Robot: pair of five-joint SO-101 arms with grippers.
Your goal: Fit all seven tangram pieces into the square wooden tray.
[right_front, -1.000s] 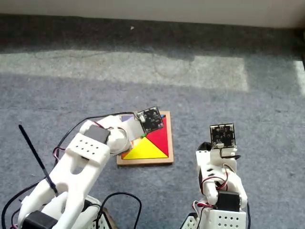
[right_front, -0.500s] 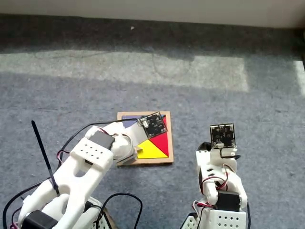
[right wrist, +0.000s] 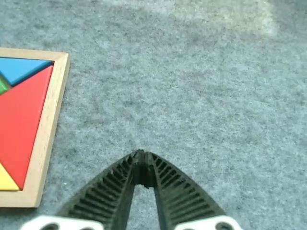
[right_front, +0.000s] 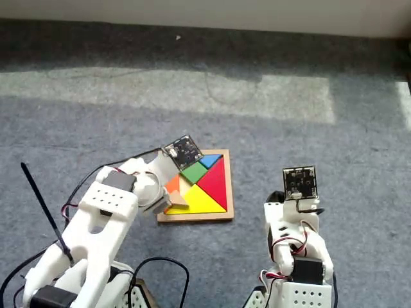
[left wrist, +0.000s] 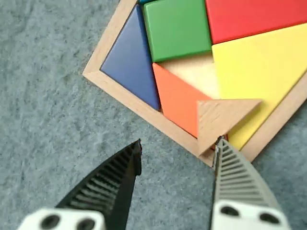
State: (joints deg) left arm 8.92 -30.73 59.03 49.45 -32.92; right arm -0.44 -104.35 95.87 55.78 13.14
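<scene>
Unpainted wooden triangle (left wrist: 223, 120) lies askew over the orange parallelogram (left wrist: 180, 98), overhanging the rim of the square wooden tray (left wrist: 120, 91), not in the bare gap (left wrist: 196, 76). The released left claw (left wrist: 179, 141) sits beside it, not around it; closing could knock it off. Right claw (right wrist: 143, 153) is clenched, empty.

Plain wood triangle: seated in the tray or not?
Not seated. The wood triangle lies on top of the orange piece, the yellow piece and the tray rim; a bare gap shows beside the green square.
</scene>
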